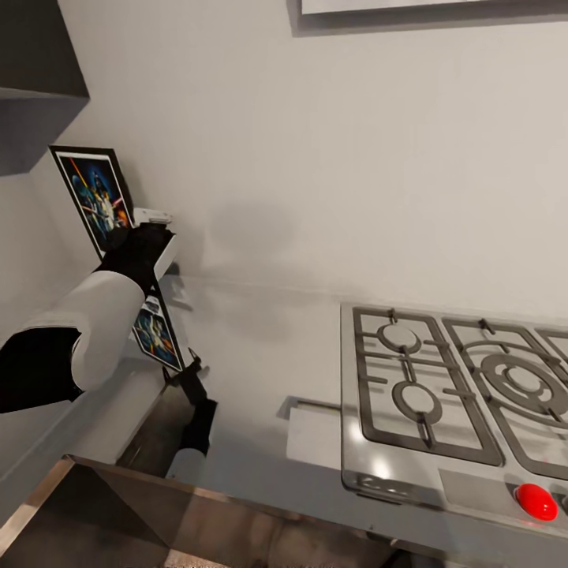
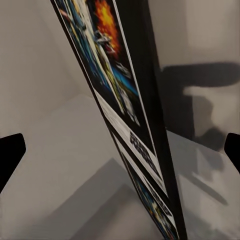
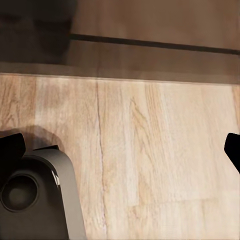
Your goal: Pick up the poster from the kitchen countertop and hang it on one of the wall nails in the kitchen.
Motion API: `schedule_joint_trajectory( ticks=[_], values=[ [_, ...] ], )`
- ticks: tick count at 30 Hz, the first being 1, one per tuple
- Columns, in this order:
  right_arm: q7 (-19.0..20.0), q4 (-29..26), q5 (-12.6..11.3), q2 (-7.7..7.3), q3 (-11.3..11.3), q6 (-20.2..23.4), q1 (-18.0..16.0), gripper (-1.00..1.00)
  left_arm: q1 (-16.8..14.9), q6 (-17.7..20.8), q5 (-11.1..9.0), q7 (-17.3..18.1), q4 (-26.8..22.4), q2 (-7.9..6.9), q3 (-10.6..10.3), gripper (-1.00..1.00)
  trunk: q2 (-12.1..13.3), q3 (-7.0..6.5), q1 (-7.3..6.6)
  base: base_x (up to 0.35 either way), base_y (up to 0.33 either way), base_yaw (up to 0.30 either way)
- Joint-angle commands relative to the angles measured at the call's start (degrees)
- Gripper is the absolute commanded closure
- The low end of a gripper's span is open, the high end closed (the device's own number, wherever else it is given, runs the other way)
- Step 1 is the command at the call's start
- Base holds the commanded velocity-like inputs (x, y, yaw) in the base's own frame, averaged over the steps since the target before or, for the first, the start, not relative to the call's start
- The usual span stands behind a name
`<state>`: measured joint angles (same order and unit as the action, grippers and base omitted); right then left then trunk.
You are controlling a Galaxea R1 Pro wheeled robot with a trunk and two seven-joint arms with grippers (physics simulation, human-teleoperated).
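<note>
Your left arm reaches forward over left end of kitchen countertop (image 1: pixel 260 371), forearm slanting up toward wall corner. Left gripper (image 2: pixel 120 145) is spread wide, fingertips at both edges of wrist view, poster (image 2: pixel 131 125) standing edge-on between them; contact not visible, so grip on it probably none. Poster (image 1: pixel 99 197) stands upright, tilted, near corner, lower edge on countertop, glossy top mirroring it. Right gripper (image 3: pixel 120 150) is also wide open, holds nothing, points down at wooden floor (image 3: pixel 150 150). Gas hob (image 1: pixel 465 386) sits well apart at right.
</note>
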<state>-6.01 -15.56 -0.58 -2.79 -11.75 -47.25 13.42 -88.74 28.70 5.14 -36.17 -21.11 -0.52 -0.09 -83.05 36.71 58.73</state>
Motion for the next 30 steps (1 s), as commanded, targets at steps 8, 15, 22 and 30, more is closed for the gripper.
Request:
schedule_joint_trajectory(
  ticks=[8, 15, 22, 30],
  values=[
    [-0.2, -0.2, 0.0, -0.02, 0.1, -0.2, 0.0, -1.00, 0.0, 0.5, 0.8, 0.2, -0.1, 0.00, -0.2, -1.00, 0.0, 0.77, 0.00, 0.000, 0.000, 0.000],
    [-0.2, -0.3, 0.0, 0.05, 0.1, -0.3, 0.0, -1.00, 0.0, 0.1, 0.8, 0.2, -0.4, -0.17, 0.1, -1.00, 0.0, 0.99, 0.00, 0.000, 0.000, 0.000],
    [-0.2, -0.3, 0.0, -0.02, 0.1, -0.3, 0.0, -1.00, 0.0, 0.1, 0.8, 0.2, -0.4, -0.18, 0.2, -1.00, 0.0, 0.99, 0.00, 0.029, 0.069, 0.000],
    [-0.2, -0.3, 0.0, 0.05, 0.1, -0.3, 0.0, -1.00, 0.0, 0.1, 0.8, 0.3, -0.4, -0.19, 0.2, -1.00, 0.0, 0.99, 0.00, 0.101, 0.015, 0.000]
  ],
)
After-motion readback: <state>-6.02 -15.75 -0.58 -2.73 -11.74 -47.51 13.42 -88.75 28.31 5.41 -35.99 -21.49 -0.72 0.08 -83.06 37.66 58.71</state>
